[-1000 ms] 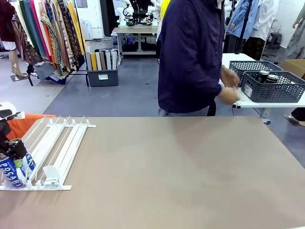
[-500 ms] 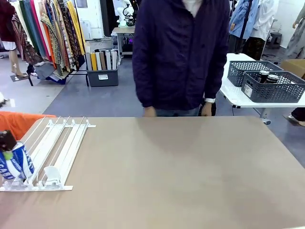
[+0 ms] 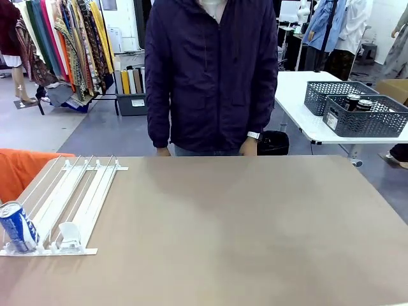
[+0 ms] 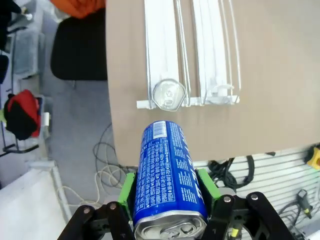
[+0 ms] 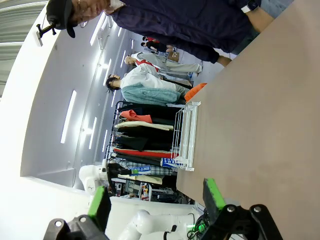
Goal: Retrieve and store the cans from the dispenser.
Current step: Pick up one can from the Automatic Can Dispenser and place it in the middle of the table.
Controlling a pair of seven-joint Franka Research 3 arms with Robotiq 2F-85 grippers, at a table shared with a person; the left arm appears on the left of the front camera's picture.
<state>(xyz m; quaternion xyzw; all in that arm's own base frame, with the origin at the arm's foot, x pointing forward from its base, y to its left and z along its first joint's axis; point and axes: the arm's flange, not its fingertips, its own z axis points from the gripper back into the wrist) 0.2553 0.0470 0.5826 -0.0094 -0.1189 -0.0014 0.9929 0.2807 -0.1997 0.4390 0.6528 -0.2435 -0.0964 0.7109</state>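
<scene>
1. The left gripper point(image 4: 167, 189) is clamped on a blue POCARI can point(image 4: 167, 165). Its green pads point(image 4: 129, 187) press on opposite sides of the wall, and the tab end faces the wrist.
2. In the left wrist view the held can hangs above the near-left edge of the table point(image 4: 270, 100), just near of the dispenser point(image 4: 162, 40) and apart from it.
3. A second can point(image 3: 18, 227) stands upright at the near end of the dispenser's point(image 3: 76, 197) leftmost lane. From above, its silver top point(image 4: 169, 95) sits against the end stop.
4. The right gripper point(image 5: 156, 200) has its fingers well apart with nothing between them.
5. A person point(image 3: 210, 76) stands at the far side, hands at the table edge. 2 grey baskets point(image 3: 366, 121) sit on a white table at far right (possibly the store, though I cannot confirm it).
6. Handling judgement: the cans are thin aluminium, stiff end to end but easily dented across the wall. The printed wall looks smooth and likely slippery. I cannot tell whether they are full.
7. For the second can I would take hold at mid-height across the wall, clear of the rim, and lift straight up off the rails.
</scene>
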